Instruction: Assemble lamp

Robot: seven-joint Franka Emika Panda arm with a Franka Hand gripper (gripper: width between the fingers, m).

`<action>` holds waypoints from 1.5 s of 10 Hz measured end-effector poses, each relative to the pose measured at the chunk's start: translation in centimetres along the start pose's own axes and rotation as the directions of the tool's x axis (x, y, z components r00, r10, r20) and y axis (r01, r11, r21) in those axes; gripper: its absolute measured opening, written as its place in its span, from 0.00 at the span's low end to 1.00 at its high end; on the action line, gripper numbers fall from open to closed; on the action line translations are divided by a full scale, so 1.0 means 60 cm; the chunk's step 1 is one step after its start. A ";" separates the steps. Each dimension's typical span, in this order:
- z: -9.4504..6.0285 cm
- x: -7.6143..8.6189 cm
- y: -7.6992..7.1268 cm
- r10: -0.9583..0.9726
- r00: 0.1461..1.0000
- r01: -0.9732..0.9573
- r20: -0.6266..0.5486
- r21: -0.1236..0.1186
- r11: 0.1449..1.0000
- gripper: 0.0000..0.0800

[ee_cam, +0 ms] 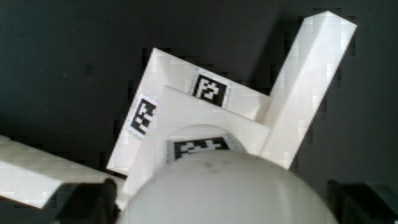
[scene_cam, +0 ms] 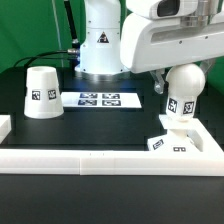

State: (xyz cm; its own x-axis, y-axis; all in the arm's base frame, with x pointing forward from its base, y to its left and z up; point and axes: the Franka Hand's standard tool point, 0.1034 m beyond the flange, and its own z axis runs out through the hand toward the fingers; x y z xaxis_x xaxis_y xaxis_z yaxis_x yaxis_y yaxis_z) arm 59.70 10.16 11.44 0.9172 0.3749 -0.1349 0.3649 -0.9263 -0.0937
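Lamp bulb (scene_cam: 181,100), upright, clamped in gripper (scene_cam: 183,82) directly over base (scene_cam: 170,143), contact unclear, shade (scene_cam: 40,92) well apart, marker board (scene_cam: 98,99) between them.

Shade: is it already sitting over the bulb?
No, the shade stands on the table at the exterior view's left, apart from the bulb at its right.

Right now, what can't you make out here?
- End effector grip: exterior view, the bulb hides where the finger pads touch it.
- Base socket: wrist view, covered by blurred bulb.
- Arm: exterior view, cut off by top edge.
- Shade tag pattern: exterior view, too small.
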 end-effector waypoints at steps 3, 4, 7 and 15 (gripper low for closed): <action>0.000 0.000 0.000 0.019 1.000 -0.019 0.000 0.000 1.000 0.72; 0.000 0.000 -0.002 0.107 0.994 -0.107 -0.001 0.005 0.994 0.72; 0.001 -0.003 -0.005 0.363 0.932 -0.362 -0.020 0.028 0.932 0.72; -0.001 0.011 -0.003 0.781 0.623 -0.773 -0.054 0.114 0.624 0.72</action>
State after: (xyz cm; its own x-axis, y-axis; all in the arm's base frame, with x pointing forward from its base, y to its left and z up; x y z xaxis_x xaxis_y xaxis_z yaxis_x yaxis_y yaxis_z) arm 60.28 10.55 11.39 0.8647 -0.4915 -0.1036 -0.4991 -0.8640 -0.0666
